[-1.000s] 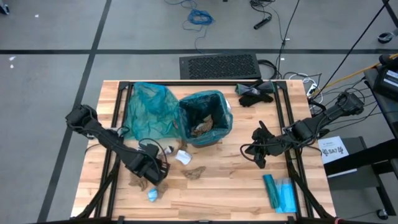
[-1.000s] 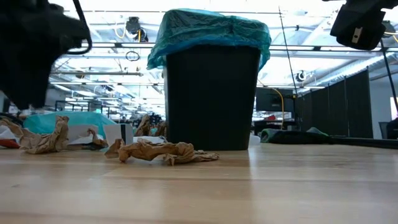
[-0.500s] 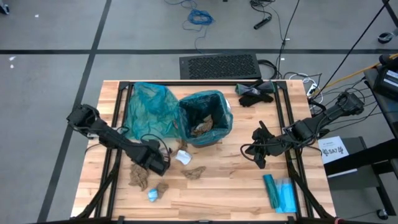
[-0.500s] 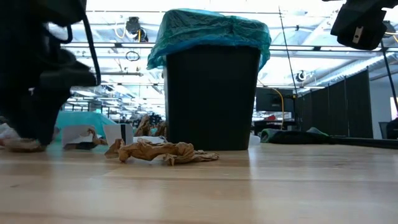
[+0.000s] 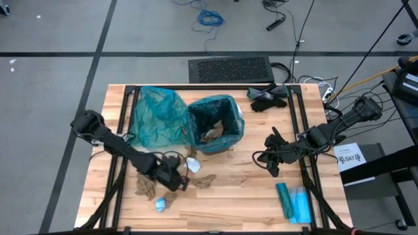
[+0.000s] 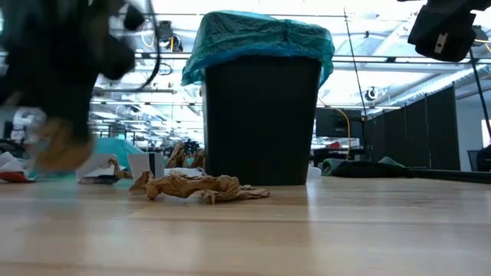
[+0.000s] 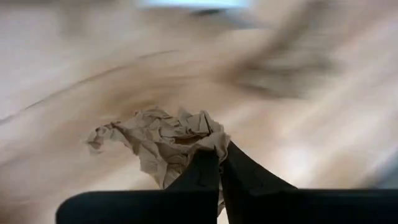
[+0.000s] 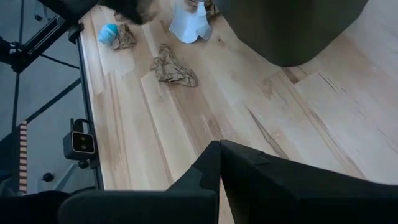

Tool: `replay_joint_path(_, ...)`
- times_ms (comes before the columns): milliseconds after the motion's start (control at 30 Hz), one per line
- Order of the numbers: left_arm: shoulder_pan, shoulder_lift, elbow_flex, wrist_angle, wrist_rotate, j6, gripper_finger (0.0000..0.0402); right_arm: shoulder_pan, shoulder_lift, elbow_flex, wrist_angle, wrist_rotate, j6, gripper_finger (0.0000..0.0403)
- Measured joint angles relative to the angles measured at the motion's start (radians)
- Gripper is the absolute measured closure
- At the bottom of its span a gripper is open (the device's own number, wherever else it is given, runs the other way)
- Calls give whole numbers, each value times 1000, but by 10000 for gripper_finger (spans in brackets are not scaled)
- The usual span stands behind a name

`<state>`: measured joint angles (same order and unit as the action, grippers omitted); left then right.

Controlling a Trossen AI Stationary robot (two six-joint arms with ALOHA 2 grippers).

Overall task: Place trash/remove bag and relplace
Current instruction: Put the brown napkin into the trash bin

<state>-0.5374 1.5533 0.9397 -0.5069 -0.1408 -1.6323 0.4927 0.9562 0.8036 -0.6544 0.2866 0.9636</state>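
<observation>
Left gripper (image 7: 219, 163) has swung toward the bin (image 5: 215, 124) since a second ago.
Its fingers, then apart, now clamp a brown wad (image 7: 163, 139); right gripper (image 8: 220, 163) closed, empty.

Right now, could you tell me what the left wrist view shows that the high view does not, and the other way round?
Only the left wrist view shows the left gripper shut on a brown paper wad, lifted off the wooden table. Only the high view shows the lined trash bin, a loose teal bag, other wads such as the pale-blue one, and the right gripper waiting shut. Both show the left gripper and table.
</observation>
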Motion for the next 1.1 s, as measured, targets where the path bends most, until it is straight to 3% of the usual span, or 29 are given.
replay_joint_path(367, 23, -58, 369, -110, -319, 371, 400, 0, 0, 0, 1, 0, -5, 403)
replay_joint_path(500, 92, -110, 443, -134, -363, 520, 401, 0, 0, 0, 7, 0, -4, 403)
replay_joint_path(667, 231, -139, 482, -131, -376, 712, 401, 0, 0, 0, 35, 0, -4, 403)
replay_joint_path(800, 344, -139, 484, -134, -369, 779, 398, 0, 0, 0, 49, 0, -4, 403)
replay_joint_path(1000, 463, -134, 485, -133, -201, 796, 358, 0, 0, 0, 52, 0, 2, 403)
replay_joint_path(1100, 492, -135, 485, -129, -173, 840, 331, 0, 0, 0, 53, 0, 2, 403)
